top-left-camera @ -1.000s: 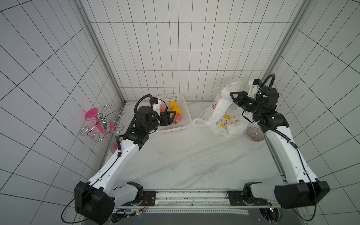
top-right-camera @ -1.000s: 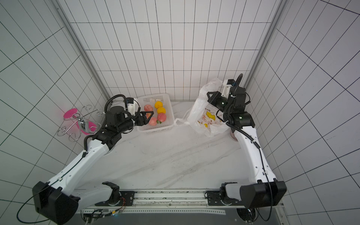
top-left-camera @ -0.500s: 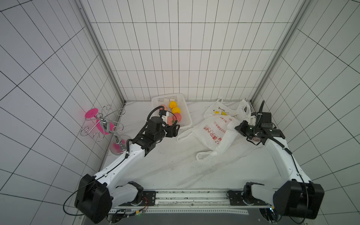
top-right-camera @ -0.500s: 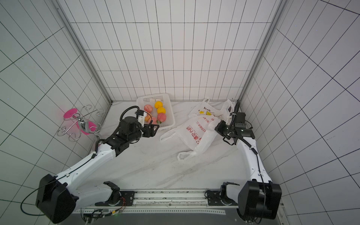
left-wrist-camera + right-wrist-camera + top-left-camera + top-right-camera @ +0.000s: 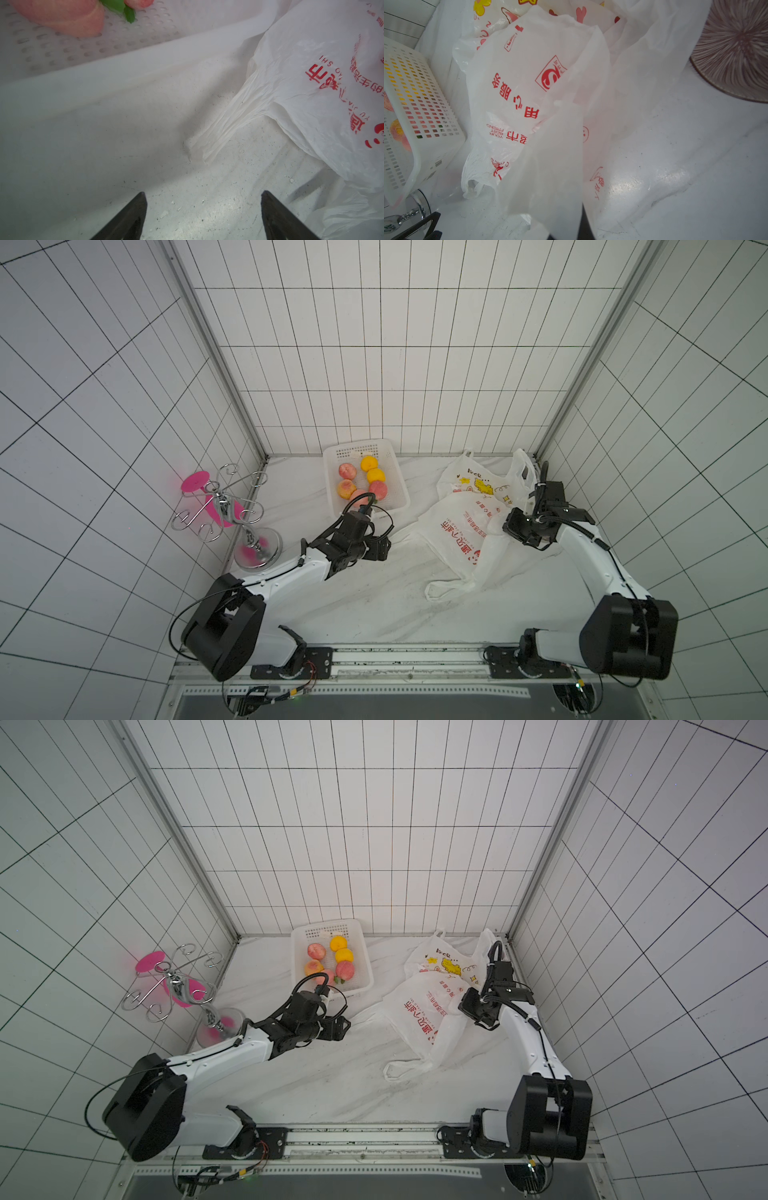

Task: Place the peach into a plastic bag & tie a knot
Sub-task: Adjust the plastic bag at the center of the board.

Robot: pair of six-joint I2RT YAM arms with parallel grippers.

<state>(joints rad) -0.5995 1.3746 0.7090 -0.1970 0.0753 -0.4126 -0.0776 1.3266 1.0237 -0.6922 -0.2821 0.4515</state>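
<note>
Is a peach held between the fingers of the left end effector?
No, the left end effector is open over the table, and the nearest peach lies in the basket.

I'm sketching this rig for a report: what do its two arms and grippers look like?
The left arm and right arm have smooth white links between chunky black joint housings, mounted on one metal rail. Thin black cables run along them, looping at the wrists. The left gripper and right gripper are black; the left's fingers taper to points.

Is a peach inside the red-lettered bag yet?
Not yet. The peaches lie in the white basket; the red-lettered plastic bag hangs from the right gripper, no fruit showing through it.
</note>
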